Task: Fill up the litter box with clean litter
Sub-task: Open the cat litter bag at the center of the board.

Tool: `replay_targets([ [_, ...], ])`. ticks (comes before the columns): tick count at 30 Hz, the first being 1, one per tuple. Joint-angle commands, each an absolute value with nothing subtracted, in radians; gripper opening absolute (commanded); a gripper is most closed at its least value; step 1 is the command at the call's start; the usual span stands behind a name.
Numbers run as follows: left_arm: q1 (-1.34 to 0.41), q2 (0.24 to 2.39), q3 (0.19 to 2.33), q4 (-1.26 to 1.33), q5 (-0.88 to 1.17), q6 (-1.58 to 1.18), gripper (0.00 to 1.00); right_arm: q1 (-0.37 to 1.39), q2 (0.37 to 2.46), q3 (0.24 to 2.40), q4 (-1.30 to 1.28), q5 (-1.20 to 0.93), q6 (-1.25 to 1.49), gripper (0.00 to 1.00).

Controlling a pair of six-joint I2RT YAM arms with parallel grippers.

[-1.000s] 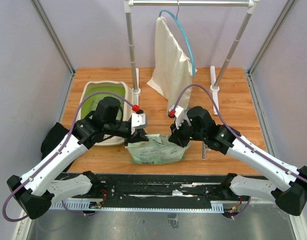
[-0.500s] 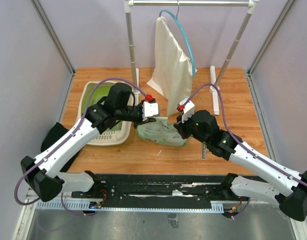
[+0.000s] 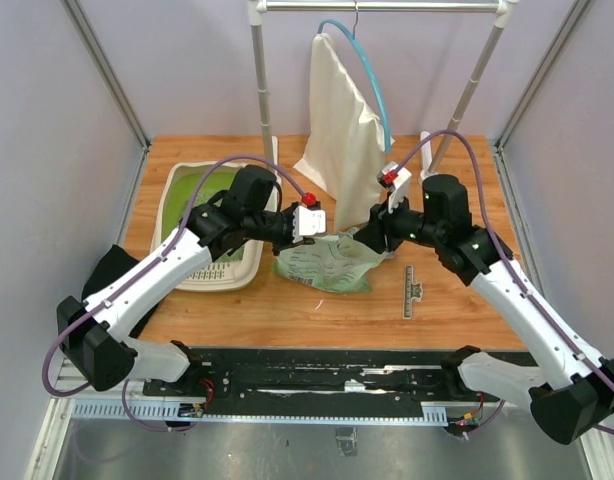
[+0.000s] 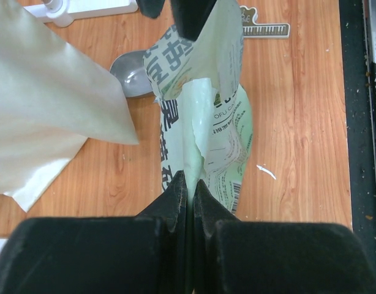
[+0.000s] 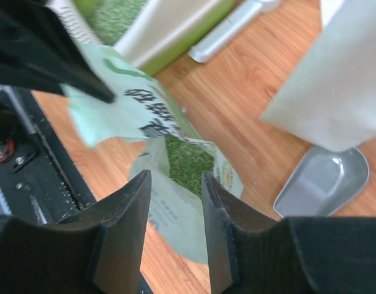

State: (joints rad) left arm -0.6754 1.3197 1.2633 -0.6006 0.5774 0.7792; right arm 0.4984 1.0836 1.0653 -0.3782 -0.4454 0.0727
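At the tabletop's (image 3: 457,300) left sits the litter box (image 3: 227,278), beige-rimmed with a green inside; the right wrist view shows green litter (image 5: 111,17) already in it. Just to its right, the left claw (image 4: 189,184) is pinched tight on the torn edge of the bag (image 3: 322,262) – pale green, printed with Chinese characters, the letters "OFU CA" and a barcode. The bag's mouth gapes, with more litter inside. The right claw (image 5: 176,184) hangs over that mouth, fingers apart and gripping nothing. Further right a grey scoop (image 5: 323,184) lies on the wood – partly under a hanging cream cloth (image 3: 342,130).
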Motion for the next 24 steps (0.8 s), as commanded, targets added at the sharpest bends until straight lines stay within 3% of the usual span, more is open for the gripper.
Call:
replay_targets([
  [1, -0.679, 1.312, 1.297, -0.576, 0.617, 0.778, 0.01, 0.489, 1.028, 1.088, -0.413, -0.652, -0.039, 0.4],
  [6, -0.678, 1.306, 1.285, -0.559, 0.62, 0.767, 0.01, 0.499, 1.027, 1.039, -0.353, -0.814, -0.034, 0.55],
  [9, -0.679, 1.301, 1.279, -0.559, 0.621, 0.76, 0.01, 0.544, 1.099, 1.089, -0.455, -0.821, -0.068, 0.57],
  [18, -0.678, 1.283, 1.258, -0.544, 0.613, 0.752, 0.01, 0.607, 1.205, 1.098, -0.488, -0.543, -0.101, 0.59],
  [20, -0.678, 1.278, 1.25, -0.527, 0.607, 0.744, 0.01, 0.614, 1.225, 1.092, -0.472, -0.599, -0.101, 0.58],
  [22, -0.673, 1.276, 1.243, -0.506, 0.597, 0.733, 0.0, 0.621, 1.262, 1.091, -0.468, -0.749, -0.105, 0.48],
  [24, -0.661, 1.281, 1.239, -0.504, 0.593, 0.721, 0.01, 0.623, 1.309, 1.088, -0.473, -0.861, -0.065, 0.45],
])
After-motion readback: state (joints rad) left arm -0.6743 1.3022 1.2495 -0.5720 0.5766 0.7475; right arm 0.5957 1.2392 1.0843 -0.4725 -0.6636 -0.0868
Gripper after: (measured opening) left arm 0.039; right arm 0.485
